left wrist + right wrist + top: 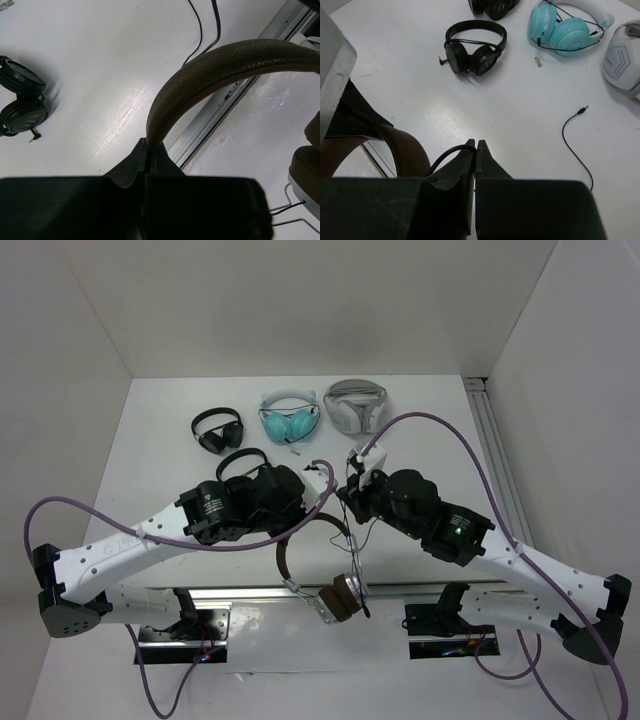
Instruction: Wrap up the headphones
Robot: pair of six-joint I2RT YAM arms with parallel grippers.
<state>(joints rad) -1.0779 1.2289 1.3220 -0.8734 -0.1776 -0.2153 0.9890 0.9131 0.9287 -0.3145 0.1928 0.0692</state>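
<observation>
The left hand (147,145) is clamped on the headphones (225,60), pinching the brown headband at its fingertips. The band arches up and away from that hand, off the desk (520,110), with an ear pad (305,167) hanging to its right. The right hand (475,145) is closed too, nipping the thin black cable (563,131), which loops out just left of its fingertips and seemingly trails ahead and right to a free plug.

The band looks springy and padded, a firm place to hold. The cups probably swing. The cable is limp, light and likely to slip, so it is best taken near where the next turn goes.

Five sets are in view: one brown, two black (475,47), one teal (565,25) and one white-grey (625,60).
</observation>
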